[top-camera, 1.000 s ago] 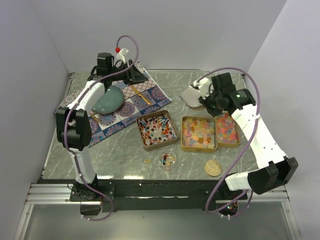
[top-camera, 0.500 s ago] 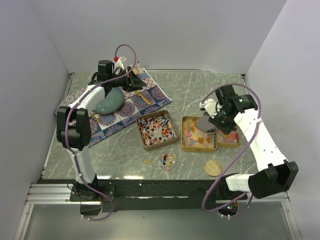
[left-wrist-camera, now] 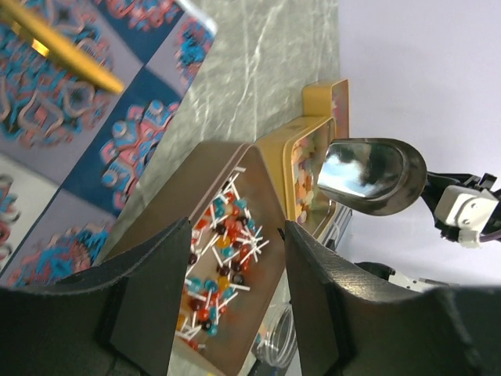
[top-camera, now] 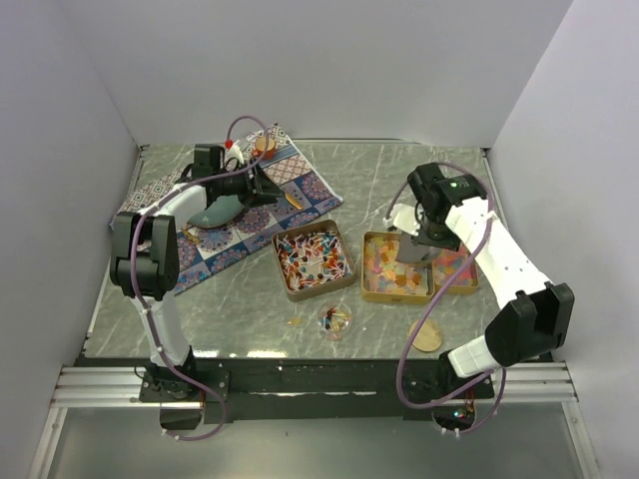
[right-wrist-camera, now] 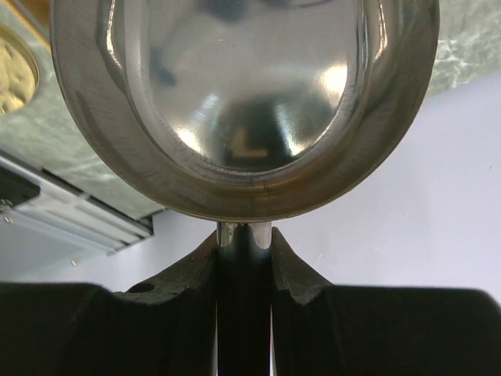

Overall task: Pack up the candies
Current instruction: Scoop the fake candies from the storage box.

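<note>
- Top external view: three gold tins [top-camera: 397, 296] stand open in a row at mid-table, and that is where nearly all the candies are. There are red-white-black stick candies [top-camera: 313, 257] in the left one, pale yellow-orange gummies [top-camera: 392, 267] in the middle, and bright pink-orange pieces [top-camera: 457, 269] on the right.
- Over on the right, the right gripper [right-wrist-camera: 244, 243] is pinched tight on the handle of a steel scoop [top-camera: 414, 249]. The bowl hangs over the right-hand end of the middle tin.
- The right wrist view looks straight into that bowl, and it is shiny and bare, with no candy in it.
- The left gripper [top-camera: 262, 186] is out over the patterned cloth [top-camera: 230, 244], jaws spread wide with nothing between them. Its own camera looks past the fingers [left-wrist-camera: 149, 290] at the stick candies.
- In front of the tins sits a small clear jar [top-camera: 335, 319] with only a few candies in the bottom.
- The cork disc [top-camera: 429, 337] lies off to the jar's right, well apart from it.
- A crumb or two of candy [top-camera: 294, 321] rests on the table just left of the jar.
- My read is that this is early. A token amount is in the jar and the bulk is left to scoop from all three tins. If the cork disc is the jar's stopper, it has not yet gone on.
</note>
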